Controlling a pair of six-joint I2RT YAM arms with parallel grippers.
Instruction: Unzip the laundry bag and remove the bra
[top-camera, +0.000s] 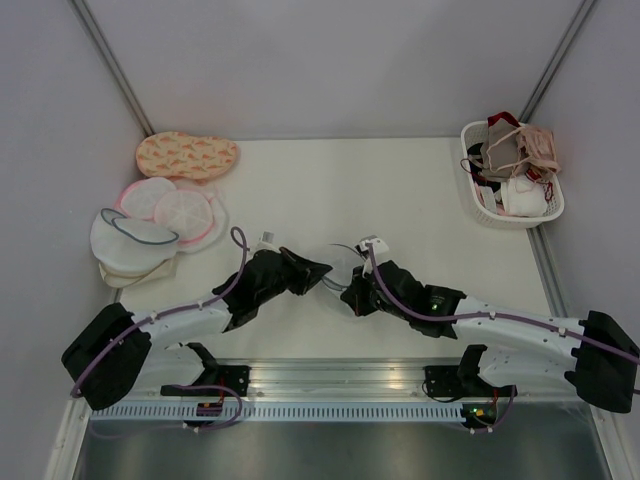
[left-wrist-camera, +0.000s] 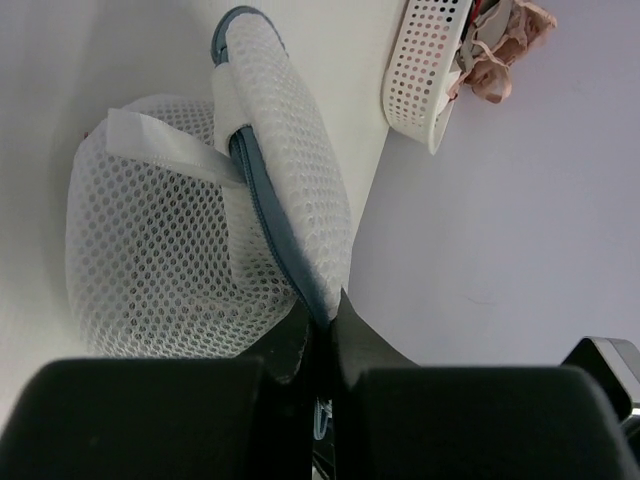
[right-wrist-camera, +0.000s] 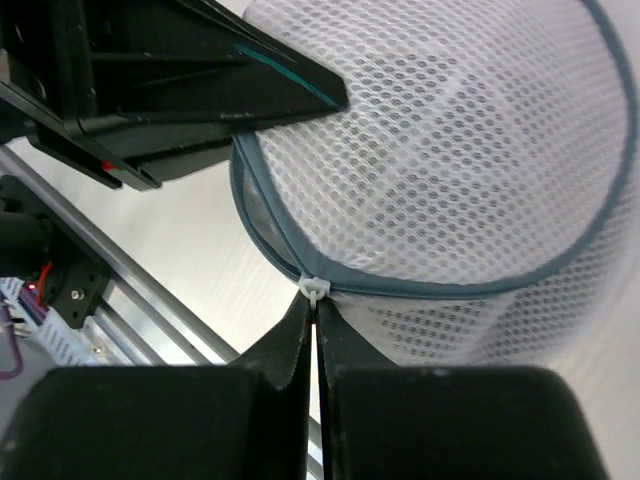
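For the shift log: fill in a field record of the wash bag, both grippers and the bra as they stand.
laundry bag: white mesh, grey-blue zipper rim, lying between the two grippers
left gripper: shut on the laundry bag's rim
right gripper: shut on the white zipper pull
bra: not visible through the mesh
basket: far right corner, holding pale garments

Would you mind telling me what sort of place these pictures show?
Probably a robot test cell staged for laundry: plain white partition walls, an aluminium mounting rail, a white perforated plastic basket of bras.
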